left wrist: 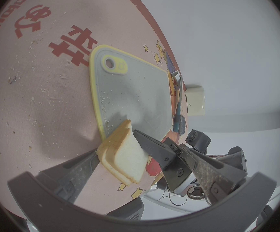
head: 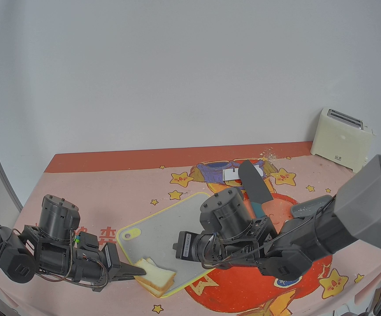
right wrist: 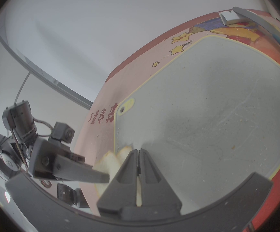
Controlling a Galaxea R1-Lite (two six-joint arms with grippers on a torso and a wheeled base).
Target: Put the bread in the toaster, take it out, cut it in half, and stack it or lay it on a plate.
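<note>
Two pale bread halves [head: 157, 278] lie stacked on the near corner of the grey, yellow-rimmed cutting board [head: 168, 231]. My left gripper [head: 140, 272] comes in from the table's near left, and its fingers clamp the stack [left wrist: 123, 155] from both sides. My right gripper [right wrist: 139, 155] hovers shut over the board, its tips close to the bread [right wrist: 109, 166] and nothing between them. A dark-bladed knife [head: 254, 185] with a teal handle lies beyond the board. The cream toaster [head: 341, 139] stands at the back right.
A small white block [head: 233, 174] sits under the knife's tip. Crumbs speckle the pink star-printed tablecloth [left wrist: 40, 91] beside the board. The board's yellow rim runs just below the bread. A plain wall backs the table.
</note>
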